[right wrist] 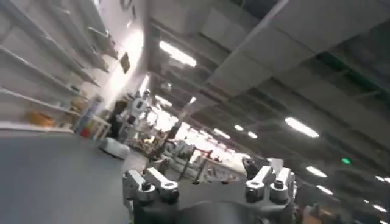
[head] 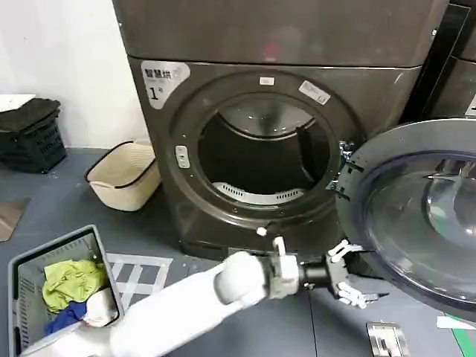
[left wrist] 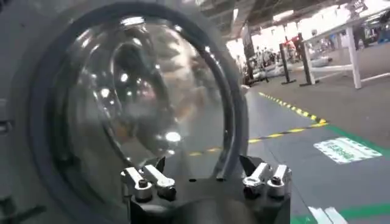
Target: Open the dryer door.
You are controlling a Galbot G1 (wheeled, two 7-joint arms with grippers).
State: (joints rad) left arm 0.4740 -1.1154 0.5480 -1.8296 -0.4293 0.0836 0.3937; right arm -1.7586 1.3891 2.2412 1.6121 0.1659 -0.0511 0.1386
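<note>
The dryer door (head: pixel 424 216) stands swung wide at 3 o'clock of the drum opening (head: pixel 264 152). Left gripper (head: pixel 348 277) — fingers spread, holding nothing — sits just beside its rim. Advise withdrawing clear of the rim. Right gripper (right wrist: pixel 207 185) also spread — idle.

Right gripper (right wrist: pixel 209 182) points up and out into the hall, its two fingers (right wrist: pixel 150 184) spread wide with nothing between them, aimed at the ceiling (right wrist: pixel 256 55) with its strip lights (right wrist: pixel 178 53) running off into the distance. Shelves (right wrist: pixel 36 67) line the white wall on one side, and a grey floor (right wrist: pixel 55 176) stretches below them. Far back, past the fingers, there's a cluster of machines and stands (right wrist: pixel 131 122), too small and blurred to name.
</note>
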